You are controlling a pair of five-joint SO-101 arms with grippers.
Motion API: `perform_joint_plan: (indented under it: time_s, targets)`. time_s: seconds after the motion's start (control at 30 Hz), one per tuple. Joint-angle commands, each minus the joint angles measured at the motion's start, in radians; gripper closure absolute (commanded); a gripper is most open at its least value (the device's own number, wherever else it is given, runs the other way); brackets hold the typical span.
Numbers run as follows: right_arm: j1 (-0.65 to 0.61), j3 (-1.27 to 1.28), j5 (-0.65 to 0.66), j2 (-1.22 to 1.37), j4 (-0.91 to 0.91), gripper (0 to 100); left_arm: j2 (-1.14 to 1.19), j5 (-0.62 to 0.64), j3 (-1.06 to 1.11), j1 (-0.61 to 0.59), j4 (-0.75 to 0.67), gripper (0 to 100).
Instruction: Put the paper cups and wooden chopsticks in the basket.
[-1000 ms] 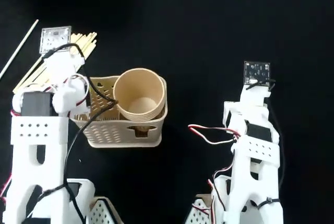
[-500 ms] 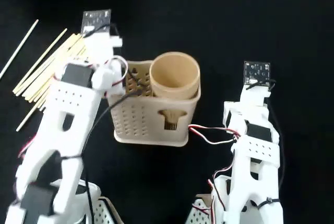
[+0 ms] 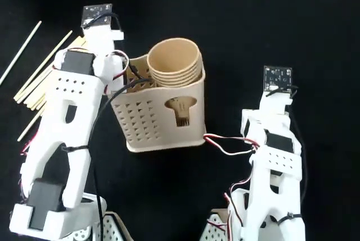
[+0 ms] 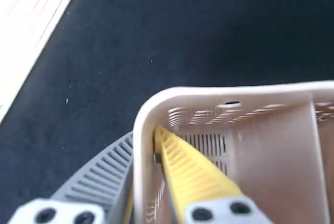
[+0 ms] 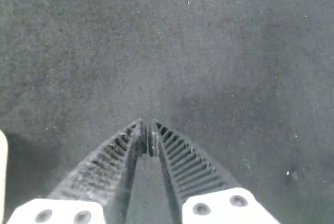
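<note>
A beige slotted basket (image 3: 154, 120) hangs tilted off the black table, showing its side wall. A stack of paper cups (image 3: 175, 62) stands in its far right part. My left gripper (image 3: 120, 81) is shut on the basket's left wall. In the left wrist view the yellow finger (image 4: 188, 172) lies inside the basket (image 4: 219, 92) and the grey finger (image 4: 102, 174) outside, with the rim pinched between them. Wooden chopsticks (image 3: 45, 78) lie in a loose pile at the far left, and they (image 4: 23, 25) also show pale beyond the basket. My right gripper (image 5: 146, 136) is shut on nothing, low over bare cloth.
One thin stick (image 3: 20, 53) lies apart from the pile near the left edge. The right arm (image 3: 274, 145) stands at the right of the basket, with red and white wires (image 3: 225, 142) reaching toward the basket's lower corner. The table's back edge meets cables and gear.
The left arm has moved across and slightly forward, tilting the basket with the cups in it. The right arm has not moved.
</note>
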Motion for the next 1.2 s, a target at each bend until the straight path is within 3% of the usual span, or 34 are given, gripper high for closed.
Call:
perform_joint_plan:
  time_s: [0.0,0.1,0.47,0.63,0.73,0.9,1.17]
  targets:
    - [0.008,-0.004,-0.003,0.001,-0.020,97.4,-0.003,-0.095,-0.018,0.022,0.071,87]
    - [0.008,-0.004,-0.003,0.001,-0.020,97.4,-0.009,-0.095,-0.018,0.024,0.086,80]
    - [0.008,-0.004,-0.003,0.001,-0.020,97.4,-0.261,-0.104,-0.018,0.015,0.104,79]
    - [0.003,0.001,-0.002,0.002,-0.018,97.4,-0.408,-0.288,-0.091,-0.012,0.229,79]
    - [-0.023,0.004,-0.002,0.002,-0.018,97.4,-0.430,-0.370,-0.203,-0.127,0.325,79]
    - [-0.031,0.005,-0.002,0.002,-0.018,97.4,-0.288,-0.540,-0.311,-0.383,0.330,79]
    - [-0.032,0.005,0.026,0.002,-0.018,97.4,0.206,-0.795,-0.541,-0.484,0.328,79]
